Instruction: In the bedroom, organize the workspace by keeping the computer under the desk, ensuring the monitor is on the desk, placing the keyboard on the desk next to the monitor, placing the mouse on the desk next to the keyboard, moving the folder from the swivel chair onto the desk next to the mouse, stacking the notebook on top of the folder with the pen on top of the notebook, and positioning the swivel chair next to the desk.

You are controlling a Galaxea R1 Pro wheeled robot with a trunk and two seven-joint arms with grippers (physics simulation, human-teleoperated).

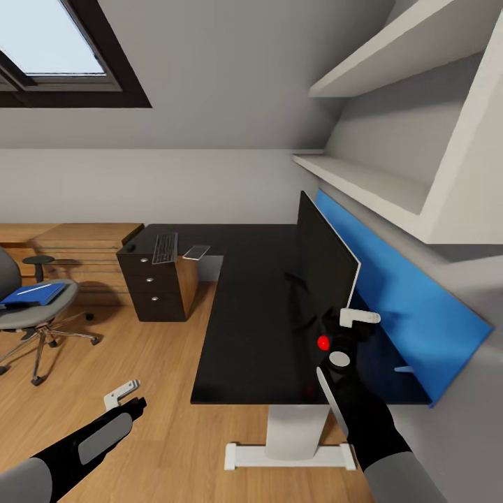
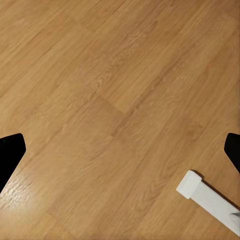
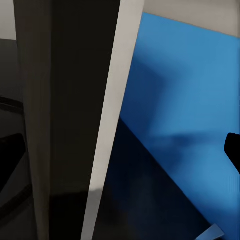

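The black monitor stands on the black desk, turned edge-on to me near the blue back panel. My right gripper is at the monitor's near edge, open; that edge runs between its fingers, and one fingertip shows on the panel side. The keyboard lies on the far left end of the desk, a flat grey item beside it. The blue folder rests on the swivel chair at the left. My left gripper hangs open over the floor.
A dark drawer unit sits under the desk's far end. The desk's white foot lies on the wooden floor below me. White shelves hang above the blue panel. Low wooden furniture lines the far wall.
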